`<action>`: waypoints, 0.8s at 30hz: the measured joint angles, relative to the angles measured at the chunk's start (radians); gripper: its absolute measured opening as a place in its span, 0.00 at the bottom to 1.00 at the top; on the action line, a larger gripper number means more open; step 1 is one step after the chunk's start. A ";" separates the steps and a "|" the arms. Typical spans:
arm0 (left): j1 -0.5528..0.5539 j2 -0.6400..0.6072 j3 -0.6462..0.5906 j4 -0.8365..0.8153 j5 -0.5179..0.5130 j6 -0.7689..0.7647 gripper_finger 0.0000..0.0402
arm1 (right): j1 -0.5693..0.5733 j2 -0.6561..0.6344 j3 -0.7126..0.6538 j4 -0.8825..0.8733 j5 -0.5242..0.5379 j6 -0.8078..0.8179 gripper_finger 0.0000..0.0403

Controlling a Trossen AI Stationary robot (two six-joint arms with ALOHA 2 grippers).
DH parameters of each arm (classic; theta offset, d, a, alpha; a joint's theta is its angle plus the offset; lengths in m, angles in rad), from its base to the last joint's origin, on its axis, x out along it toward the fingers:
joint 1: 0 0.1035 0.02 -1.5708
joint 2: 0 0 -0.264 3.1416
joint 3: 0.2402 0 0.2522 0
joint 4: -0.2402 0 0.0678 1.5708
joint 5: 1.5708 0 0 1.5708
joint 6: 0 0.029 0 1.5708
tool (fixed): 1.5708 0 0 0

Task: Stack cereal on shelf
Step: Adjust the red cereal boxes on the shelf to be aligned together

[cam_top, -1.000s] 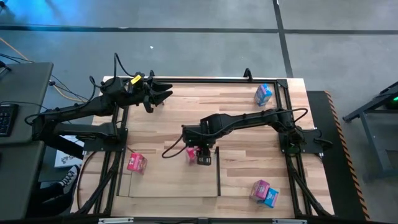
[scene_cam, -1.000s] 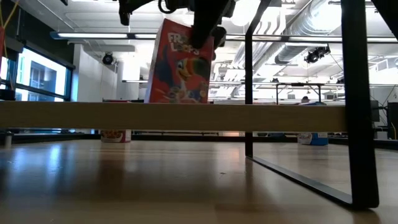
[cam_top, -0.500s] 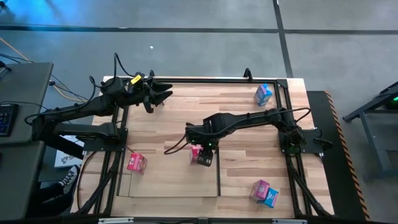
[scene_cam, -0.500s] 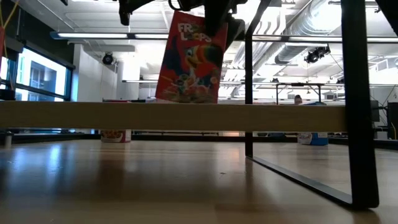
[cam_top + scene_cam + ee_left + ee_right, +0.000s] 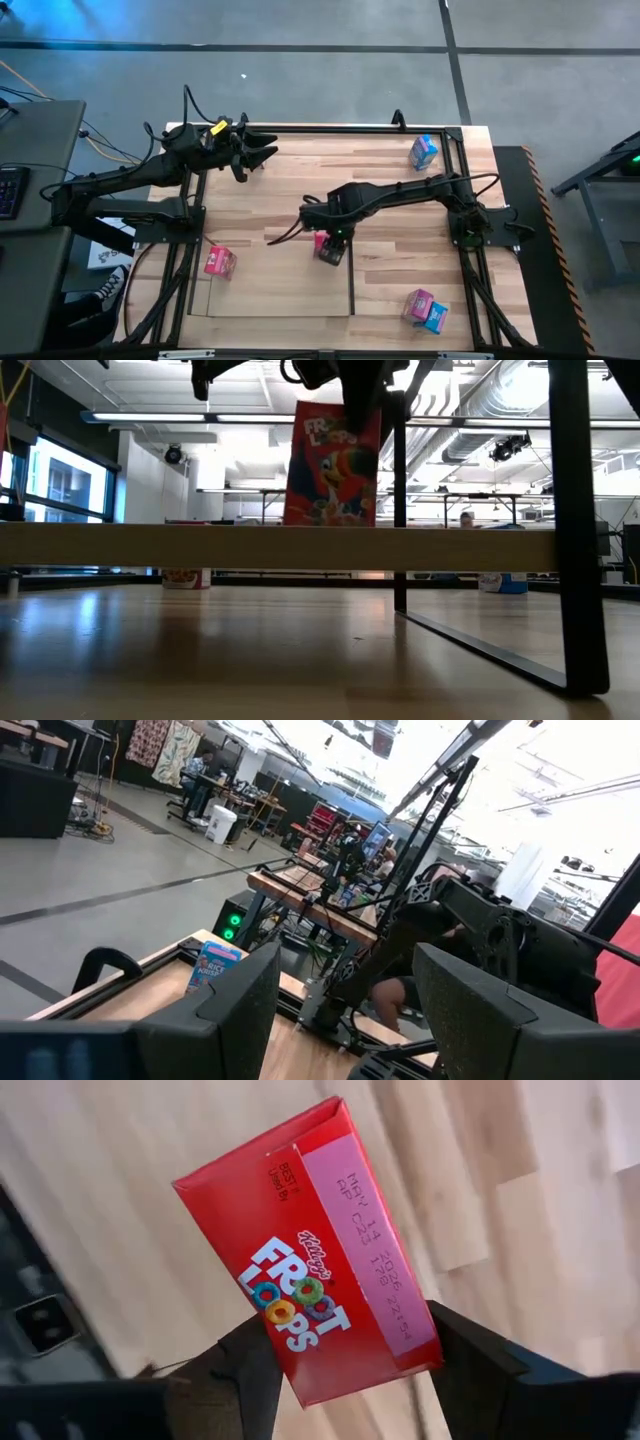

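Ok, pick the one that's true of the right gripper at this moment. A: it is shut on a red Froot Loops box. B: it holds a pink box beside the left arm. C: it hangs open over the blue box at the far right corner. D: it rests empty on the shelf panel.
A: the right gripper has its fingers clamped on either side of the red Froot Loops box, held up above the shelf in the low view.

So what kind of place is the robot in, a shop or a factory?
Probably a big workshop or lab, not a shop. Beyond the table there are work benches, ceiling pipes and a bare grey floor.
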 joint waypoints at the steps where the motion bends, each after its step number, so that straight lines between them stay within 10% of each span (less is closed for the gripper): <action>1: 0.000 0.000 0.000 0.000 0.000 0.000 0.55 | 0.002 0.000 0.000 -0.004 0.013 -0.009 0.47; 24: 0.000 0.000 0.000 0.000 0.000 -0.001 0.55 | 0.014 0.001 0.000 -0.029 -0.027 0.097 0.47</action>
